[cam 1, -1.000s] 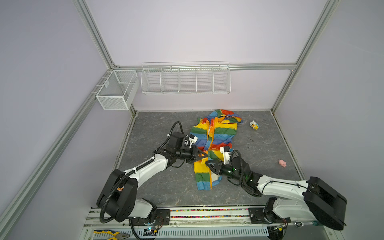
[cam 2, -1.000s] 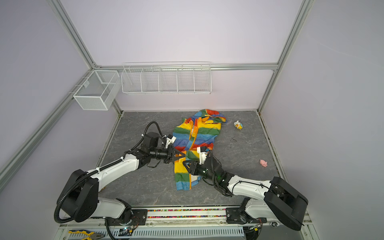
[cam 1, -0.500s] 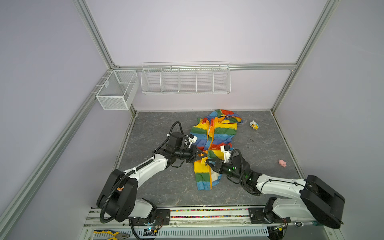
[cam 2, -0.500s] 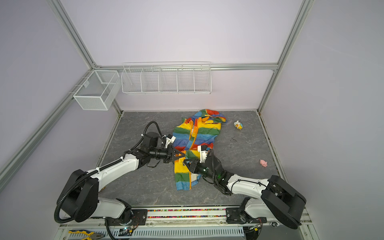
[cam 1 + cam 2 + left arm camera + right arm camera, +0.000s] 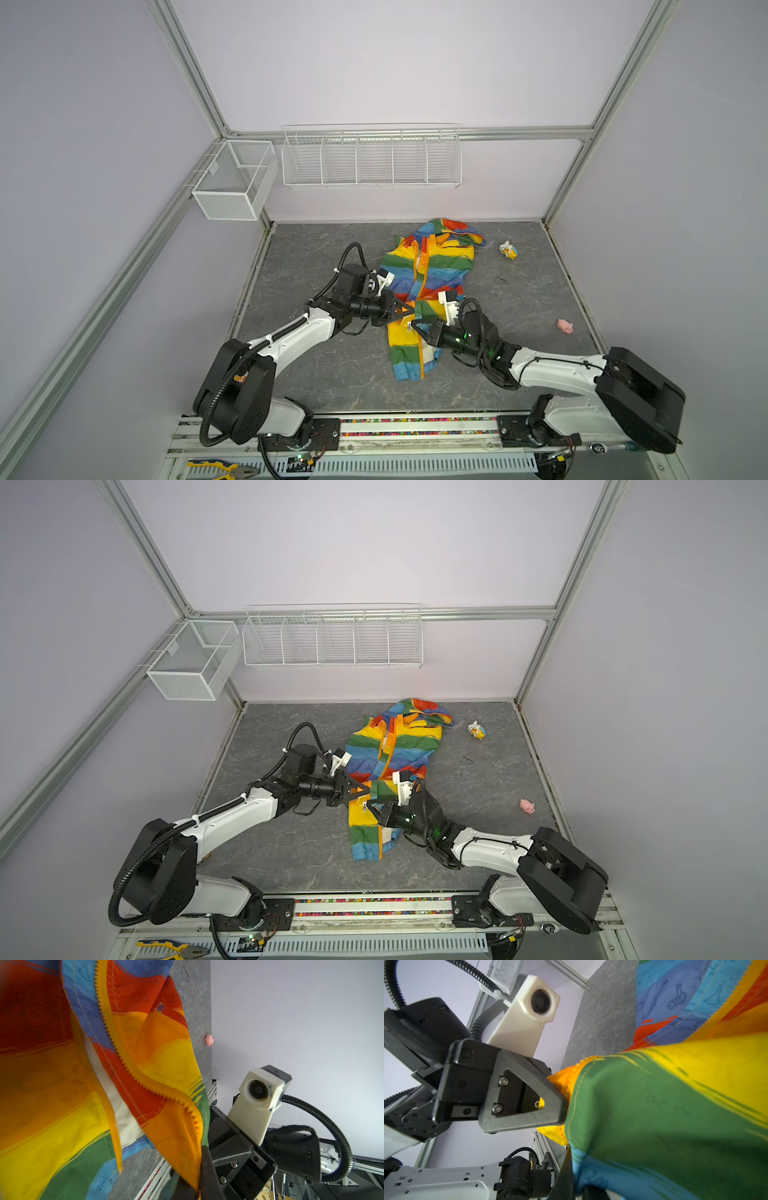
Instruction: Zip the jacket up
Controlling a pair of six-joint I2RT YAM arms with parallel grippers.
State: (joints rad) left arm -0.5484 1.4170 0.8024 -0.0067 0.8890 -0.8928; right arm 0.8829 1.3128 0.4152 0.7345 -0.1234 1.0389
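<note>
The jacket is small, hooded and of thin fabric, striped across in red, orange, yellow, green and blue. Its zipper has orange tape and orange teeth. The two front edges stand apart, and cream lining shows between them.

It lies about midway between the side edges of the grey marbled table, with the hood close to the back edge and the hem short of the front edge.

Both pincers meet at the jacket's lower front. The left pincer comes in from the left side and is clamped on the orange zipper edge where the green stripe begins. The right pincer is just beside it on the side nearer the front edge, and is closed tight on a fold of the same front panel. The fabric between them is lifted and bunched.

Outline drawings, a boot among them, are printed on the blue stripes. Faint letters on the green stripe are too blurred to read.
</note>
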